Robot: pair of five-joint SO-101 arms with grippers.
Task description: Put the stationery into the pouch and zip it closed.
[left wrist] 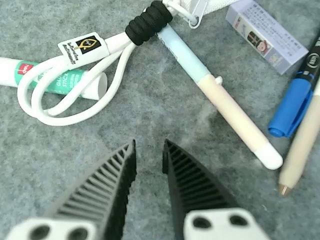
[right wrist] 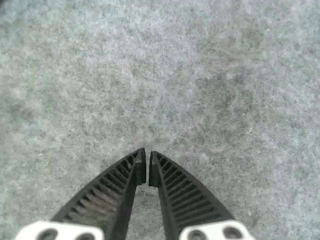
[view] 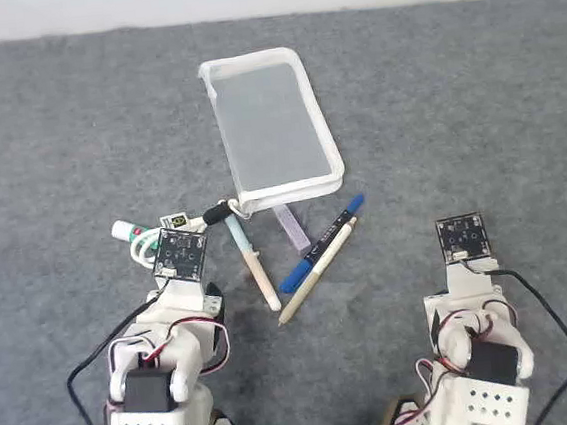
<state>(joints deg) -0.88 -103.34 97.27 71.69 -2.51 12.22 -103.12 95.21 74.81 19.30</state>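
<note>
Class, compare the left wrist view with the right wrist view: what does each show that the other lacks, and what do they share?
Left wrist view: the left gripper, slightly open, near a glue stick, looped white cable, two-tone pen, eraser, blue marker and beige pen. Right wrist view: the right gripper, shut, above the grey felt mat. Shared: that mat.

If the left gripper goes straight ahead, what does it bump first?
Likely the white cable near its black wrap, just before the pen. Depth is unclear; the left gripper might touch the grey mat first.
</note>
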